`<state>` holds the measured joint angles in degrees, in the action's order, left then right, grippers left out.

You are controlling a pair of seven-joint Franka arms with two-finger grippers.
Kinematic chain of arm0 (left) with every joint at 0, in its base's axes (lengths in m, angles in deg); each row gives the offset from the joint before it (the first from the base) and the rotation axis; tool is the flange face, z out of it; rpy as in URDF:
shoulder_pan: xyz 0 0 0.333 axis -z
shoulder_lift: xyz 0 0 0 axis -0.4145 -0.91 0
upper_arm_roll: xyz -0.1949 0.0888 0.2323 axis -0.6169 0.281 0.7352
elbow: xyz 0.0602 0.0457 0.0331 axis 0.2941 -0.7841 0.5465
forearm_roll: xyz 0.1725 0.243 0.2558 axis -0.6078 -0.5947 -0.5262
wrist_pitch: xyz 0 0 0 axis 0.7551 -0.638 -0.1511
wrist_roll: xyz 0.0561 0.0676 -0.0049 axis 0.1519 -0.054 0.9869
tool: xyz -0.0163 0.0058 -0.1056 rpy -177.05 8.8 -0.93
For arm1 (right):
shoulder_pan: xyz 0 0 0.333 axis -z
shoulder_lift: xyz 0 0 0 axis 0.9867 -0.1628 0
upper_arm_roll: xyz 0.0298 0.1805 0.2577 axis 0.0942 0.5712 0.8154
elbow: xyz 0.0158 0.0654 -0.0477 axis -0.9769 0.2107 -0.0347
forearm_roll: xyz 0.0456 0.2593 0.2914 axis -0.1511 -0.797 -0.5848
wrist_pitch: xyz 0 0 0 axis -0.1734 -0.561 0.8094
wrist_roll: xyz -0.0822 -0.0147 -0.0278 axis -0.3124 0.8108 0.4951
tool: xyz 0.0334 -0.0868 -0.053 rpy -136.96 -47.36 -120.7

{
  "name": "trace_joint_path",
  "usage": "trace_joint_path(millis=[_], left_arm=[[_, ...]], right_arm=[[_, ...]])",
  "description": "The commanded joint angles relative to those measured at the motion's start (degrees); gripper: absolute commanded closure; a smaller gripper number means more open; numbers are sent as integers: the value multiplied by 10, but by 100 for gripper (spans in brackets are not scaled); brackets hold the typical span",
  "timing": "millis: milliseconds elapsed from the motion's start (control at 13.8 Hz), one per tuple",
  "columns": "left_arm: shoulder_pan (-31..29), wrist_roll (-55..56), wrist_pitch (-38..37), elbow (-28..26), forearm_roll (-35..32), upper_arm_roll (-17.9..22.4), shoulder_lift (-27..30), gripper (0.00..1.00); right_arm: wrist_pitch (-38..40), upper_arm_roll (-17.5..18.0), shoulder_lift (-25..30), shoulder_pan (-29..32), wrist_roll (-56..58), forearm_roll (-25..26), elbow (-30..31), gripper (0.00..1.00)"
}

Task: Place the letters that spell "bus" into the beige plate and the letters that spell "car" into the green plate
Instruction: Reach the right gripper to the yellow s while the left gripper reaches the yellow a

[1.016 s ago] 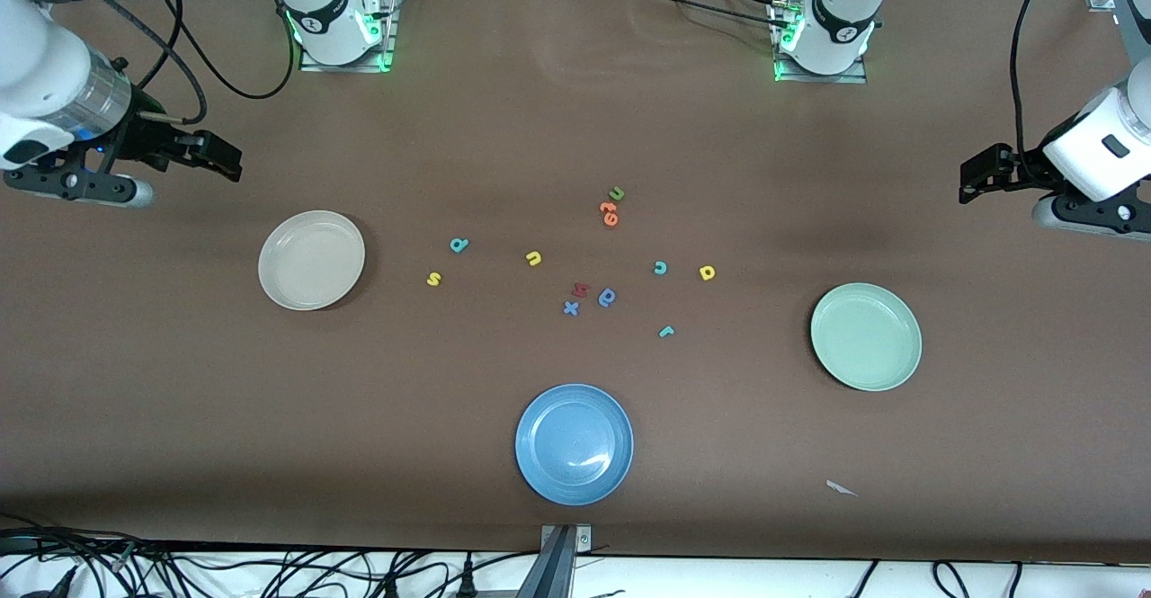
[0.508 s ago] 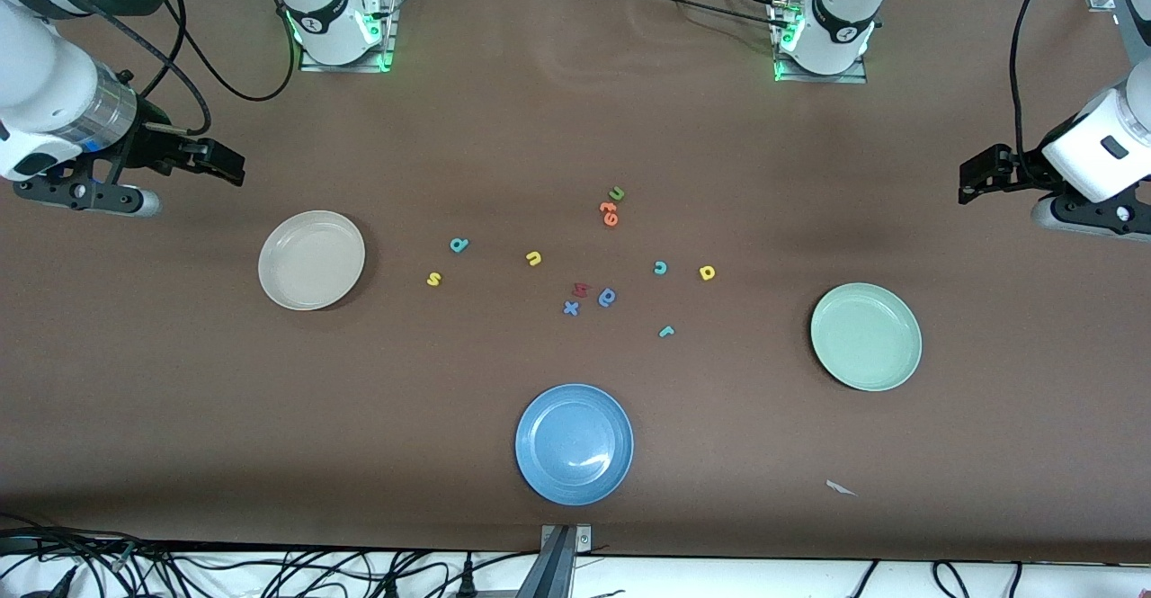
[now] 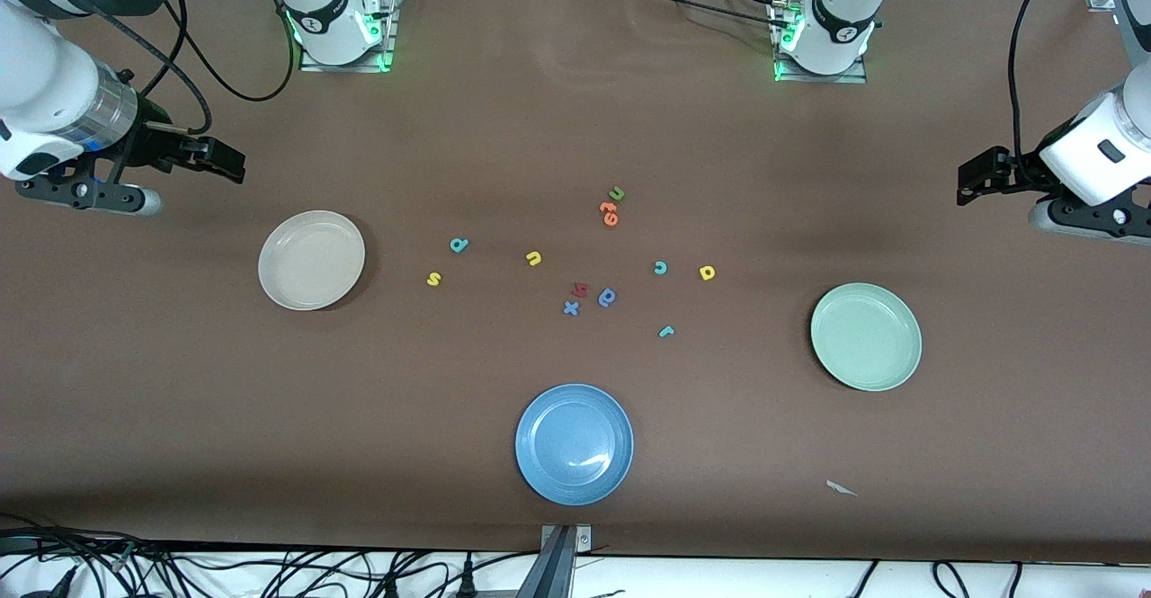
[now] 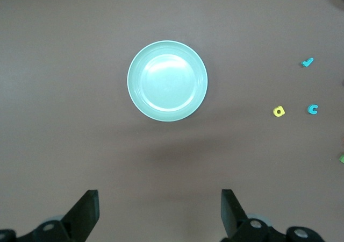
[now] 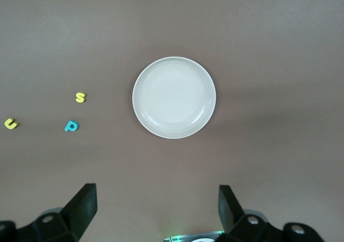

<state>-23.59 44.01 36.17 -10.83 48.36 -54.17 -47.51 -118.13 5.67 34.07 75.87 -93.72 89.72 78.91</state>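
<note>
Right claw (image 3: 218,157) slightly shifted; plain cream beige plate (image 3: 311,260).

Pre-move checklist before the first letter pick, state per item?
1. Left gripper open, holding nothing: ok.
2. Right gripper open, holding nothing: ok.
3. Beige plate holds nothing: ok.
4. Green plate holds nothing: ok.
5. Teal b, yellow u, yellow s lie apart on the table, each free of neighbours: ok.
6. Teal c, yellow a, teal r likewise apart: ok.
</note>
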Motion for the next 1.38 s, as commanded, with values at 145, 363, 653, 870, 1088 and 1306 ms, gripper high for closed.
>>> trace_joint_path(millis=[145,363,653,870,1088,1306], left_arm=[[-1,-11,5,-2,-14,-4,2,0],[-2,-11,5,-2,-14,-4,2,0],[-2,-11,5,-2,-14,-4,2,0],[-1,-11,6,-2,-13,-4,2,0],[-2,-11,6,-2,-13,-4,2,0],[0,-6,7,-2,-9,-6,-8,0]], right_arm=[[11,-1,0,-1,1,-1,-8,0],[12,-1,0,-1,3,-1,-7,0],[12,-1,1,-1,2,-1,-7,0],[11,0,1,-1,-3,-1,-7,0],[-8,2,-17,-16,-9,-1,-7,0],[-56,2,-55,-43,-63,-1,-5,0]])
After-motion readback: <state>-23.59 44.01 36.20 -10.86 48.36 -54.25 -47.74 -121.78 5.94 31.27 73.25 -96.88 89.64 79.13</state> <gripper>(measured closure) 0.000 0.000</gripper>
